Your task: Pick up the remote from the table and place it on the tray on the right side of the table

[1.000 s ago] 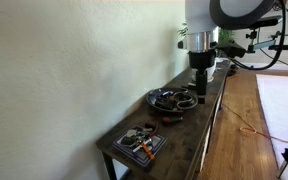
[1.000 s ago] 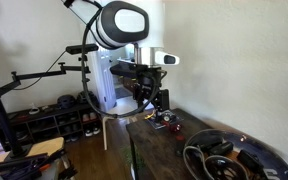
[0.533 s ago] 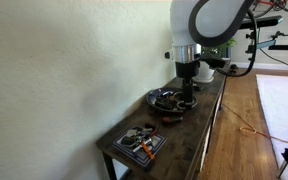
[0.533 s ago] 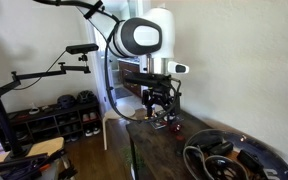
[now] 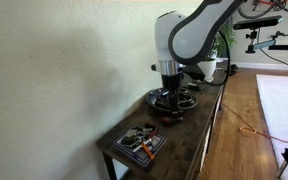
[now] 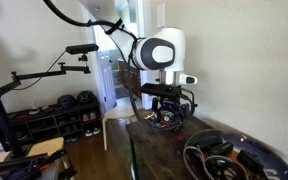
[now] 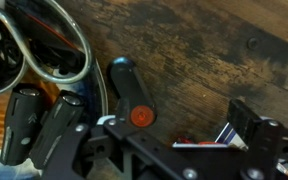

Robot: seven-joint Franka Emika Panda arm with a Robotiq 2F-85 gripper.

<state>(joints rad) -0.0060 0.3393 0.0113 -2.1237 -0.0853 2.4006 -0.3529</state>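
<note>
The table [image 5: 191, 130] is long, narrow and dark brown; it also shows in the exterior view [image 6: 156, 158] and the wrist view [image 7: 209, 50]. The round dark tray [image 5: 154, 98] with curved dark shapes sits mid-table, near the camera in an exterior view [image 6: 197, 150]. The remote [image 7: 130, 92], a dark oblong with a red round button, lies flat just beside the tray's rim [image 7: 85, 58]. It shows as a small reddish sliver in an exterior view [image 5: 171, 119]. My gripper [image 5: 169, 88] [image 6: 169, 108] [image 7: 179, 115] hangs open and empty above the tray's edge and the remote.
A flat rectangular tray of small items [image 5: 139, 143] [image 6: 164, 122] stands at the table's end. A white pot [image 5: 206, 68] stands at the other end. The wall runs along the table's back edge. A shoe rack [image 6: 54, 115] stands on the floor.
My arm has come down and shifted a little along the table to above the round tray and remote. The gripper stays open. Nothing on the table has moved.
</note>
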